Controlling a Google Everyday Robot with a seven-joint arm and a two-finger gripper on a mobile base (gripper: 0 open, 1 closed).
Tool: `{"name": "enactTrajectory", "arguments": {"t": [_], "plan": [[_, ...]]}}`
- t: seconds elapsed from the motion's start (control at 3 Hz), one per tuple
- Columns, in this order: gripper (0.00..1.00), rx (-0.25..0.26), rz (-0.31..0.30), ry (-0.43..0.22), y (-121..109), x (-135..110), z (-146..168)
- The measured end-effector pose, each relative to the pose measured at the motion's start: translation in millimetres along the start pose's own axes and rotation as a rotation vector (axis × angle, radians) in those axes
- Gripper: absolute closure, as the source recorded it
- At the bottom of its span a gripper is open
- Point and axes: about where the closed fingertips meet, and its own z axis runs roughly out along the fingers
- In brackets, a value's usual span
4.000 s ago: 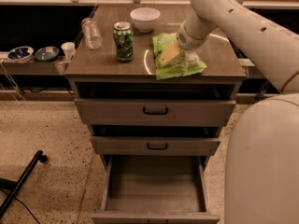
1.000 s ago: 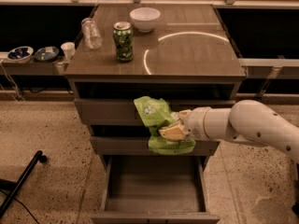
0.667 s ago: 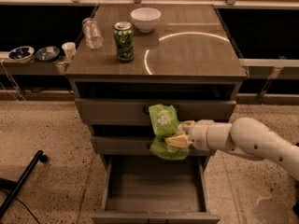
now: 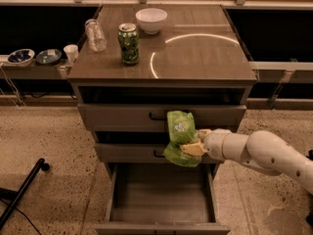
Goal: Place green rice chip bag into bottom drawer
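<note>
So the gripper (image 4: 194, 146) reaches in from the right and has its fingers pinched on the green rice chip bag (image 4: 180, 129), holding it in the air in front of the middle drawer (image 4: 127, 153), just above the pulled-out bottom drawer (image 4: 161, 199). A green soda can (image 4: 129, 43) and a white bowl (image 4: 151, 19) sit up on top

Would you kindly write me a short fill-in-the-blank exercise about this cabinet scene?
1. The gripper, fingers shut on the green rice chip bag, hovers in front of the ____ drawer.
2. The bottom drawer is pulled ____.
3. On the cabinet top, the soda can stands near a white ____.
Missing words: middle; open; bowl.
</note>
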Motion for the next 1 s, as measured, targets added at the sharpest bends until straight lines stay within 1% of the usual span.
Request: {"name": "enactTrajectory", "arguments": {"t": [0.33,0.67,1.0], "plan": [[1.00,0.012,0.037,-0.019,-23,80,10],[1.00,-0.060,0.090,0.004,-21,176,31],[1.00,-0.089,0.121,0.012,-9,195,46]]}}
